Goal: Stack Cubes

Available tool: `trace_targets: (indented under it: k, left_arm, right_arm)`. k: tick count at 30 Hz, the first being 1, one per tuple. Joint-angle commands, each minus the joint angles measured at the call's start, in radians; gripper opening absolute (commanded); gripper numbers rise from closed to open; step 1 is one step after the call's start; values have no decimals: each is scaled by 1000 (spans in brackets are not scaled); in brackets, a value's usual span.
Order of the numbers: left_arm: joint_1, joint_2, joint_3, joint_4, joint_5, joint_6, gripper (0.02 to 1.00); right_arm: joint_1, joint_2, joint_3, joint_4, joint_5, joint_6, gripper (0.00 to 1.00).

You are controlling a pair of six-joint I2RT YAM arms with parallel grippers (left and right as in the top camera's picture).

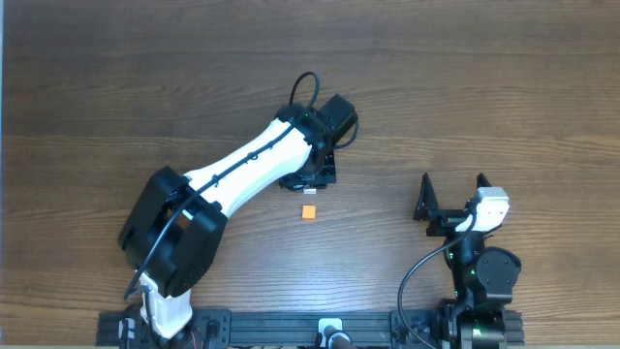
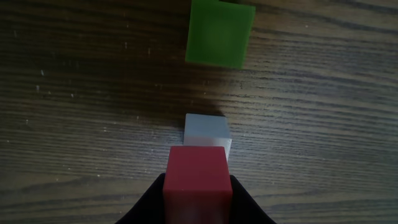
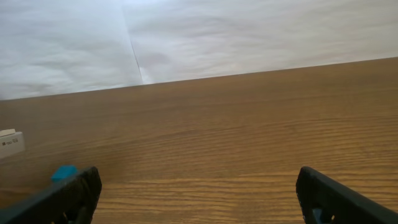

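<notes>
Your brown wooden table (image 1: pixel 504 87) is carrying everything. Your left pincer (image 2: pixel 198 190) is reaching over the table's middle, pinching a red cube (image 2: pixel 198 171). Your right pincer (image 1: pixel 452 196) is hanging near its own base, fingers spread wide. A green cube (image 2: pixel 219 32) is lying well apart from the red one. A pale grey cube (image 2: pixel 207 129) is sitting just beside the red cube; you cannot tell whether they are touching. A small orange cube (image 1: pixel 308 212) is lying near the left pincer.
</notes>
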Motion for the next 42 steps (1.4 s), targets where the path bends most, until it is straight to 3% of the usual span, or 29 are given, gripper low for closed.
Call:
trace_targets:
  k: [1,20,22,25,26,27,28,32,42]
  left_arm:
    - [5,25,7,3,-12,15,42]
    - [5,50,7,23,-6,31,42]
    - [5,50,7,23,-6,31,71]
    - [5,50,7,22,-6,34,189]
    - [5,50,7,22,-6,34,255]
    - [5,50,7,22,-6,34,382]
    - [5,50,7,22,-6,34,415]
    - [5,50,7,22,-4,34,476]
    - [5,50,7,30,8,42,481]
  right_arm:
    - [-6,-7,-5,-3,-8,2,991]
    - [-6,-7,-5,-3,-8,2,993]
    - [-6,-7,-5,-3,-8,2,991]
    - [-6,-7,-5,-3,-8,2,991]
    - [-6,-7,-5,-3,-8,2,993]
    - [-6,-7,-5,-3,-8,2,991]
    - [-6,-7,-5,-3,-8,2,993]
    - [-6,-7,-5,-3,-8,2,993]
    - [-6,-7,-5,-3,-8,3,993]
